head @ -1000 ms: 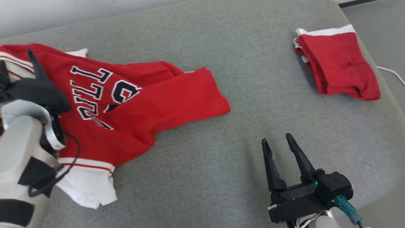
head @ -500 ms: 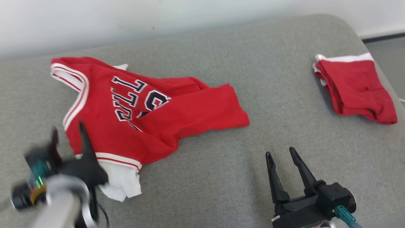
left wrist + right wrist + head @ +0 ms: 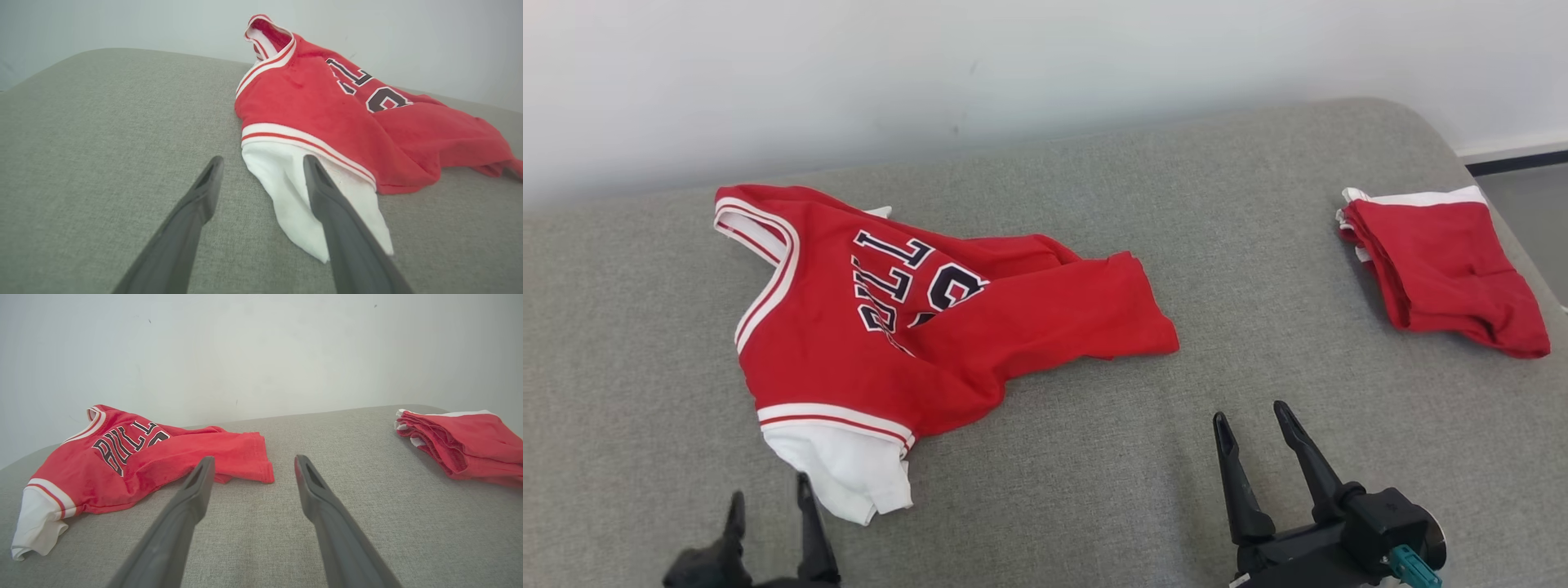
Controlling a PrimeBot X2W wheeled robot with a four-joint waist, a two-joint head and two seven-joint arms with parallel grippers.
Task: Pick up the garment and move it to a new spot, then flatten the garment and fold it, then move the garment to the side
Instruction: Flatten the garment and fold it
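I see my left claw (image 3: 769, 487) and right claw (image 3: 1250, 411) both open, empty — the red shirt (image 3: 833, 359) lies crumpled ahead.

Soft matt cloth garment (image 3: 866, 343); coarse woven grey surface (image 3: 1094, 490).

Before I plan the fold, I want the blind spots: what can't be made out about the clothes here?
Red jersey lettering: head view, part covered by its own folded-over flap.
Its far white sleeve: head view, mostly behind the body.
Folded red garment: right wrist view, cut by the right edge; layer count unclear.
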